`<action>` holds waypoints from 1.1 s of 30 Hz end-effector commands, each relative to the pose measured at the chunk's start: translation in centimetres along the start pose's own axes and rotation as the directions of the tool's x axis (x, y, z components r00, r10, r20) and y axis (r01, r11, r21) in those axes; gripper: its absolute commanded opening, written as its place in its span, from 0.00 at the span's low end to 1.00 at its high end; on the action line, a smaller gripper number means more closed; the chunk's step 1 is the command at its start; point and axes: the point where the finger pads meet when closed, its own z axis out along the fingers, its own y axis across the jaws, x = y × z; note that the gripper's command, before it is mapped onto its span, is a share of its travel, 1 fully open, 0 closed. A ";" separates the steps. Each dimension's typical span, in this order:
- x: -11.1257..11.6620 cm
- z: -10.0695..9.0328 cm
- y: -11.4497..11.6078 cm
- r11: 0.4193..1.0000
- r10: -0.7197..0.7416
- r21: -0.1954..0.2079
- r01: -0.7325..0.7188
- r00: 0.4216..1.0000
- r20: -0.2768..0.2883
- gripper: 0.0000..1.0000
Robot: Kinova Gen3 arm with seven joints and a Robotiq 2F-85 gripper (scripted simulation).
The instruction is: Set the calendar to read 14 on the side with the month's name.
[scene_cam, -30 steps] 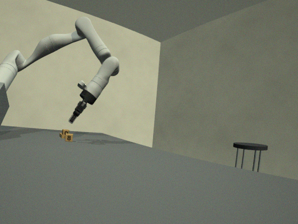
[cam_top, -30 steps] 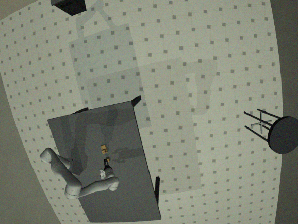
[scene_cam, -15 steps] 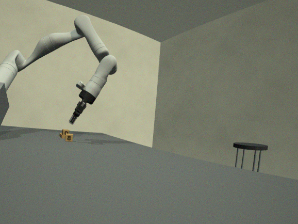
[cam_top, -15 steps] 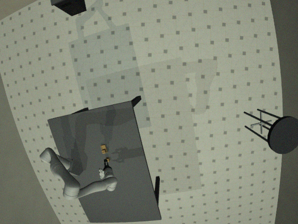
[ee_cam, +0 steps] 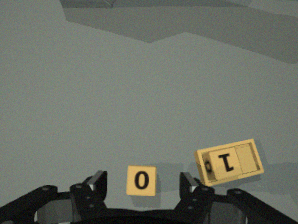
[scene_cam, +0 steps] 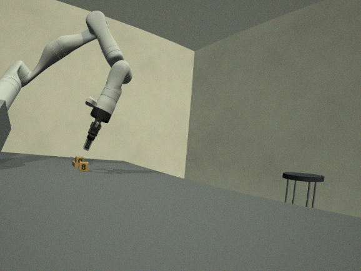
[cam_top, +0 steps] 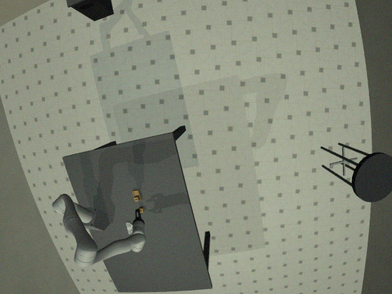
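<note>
On the left of the gray table [cam_top: 169, 250] [scene_cam: 156, 218], a loose cube [cam_top: 142, 210] [scene_cam: 83, 167] [ee_cam: 141, 180] shows an 8 — the open, empty gripper [cam_top: 138, 211] [scene_cam: 87, 147] [ee_cam: 143, 183] is up above. Farther back — the tray [cam_top: 135, 192] [scene_cam: 74, 163] [ee_cam: 235, 178] holds the other cube [cam_top: 137, 199] [scene_cam: 79, 159] [ee_cam: 225, 162].
</note>
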 end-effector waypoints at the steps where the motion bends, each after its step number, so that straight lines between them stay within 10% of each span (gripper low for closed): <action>1: 0.4 -0.5 -0.2 1.000 0.008 0.002 -0.008 1.000 0.026 0.69; 33: 0.5 -0.3 -0.1 1.000 0.006 -0.004 -0.005 0.986 0.167 0.69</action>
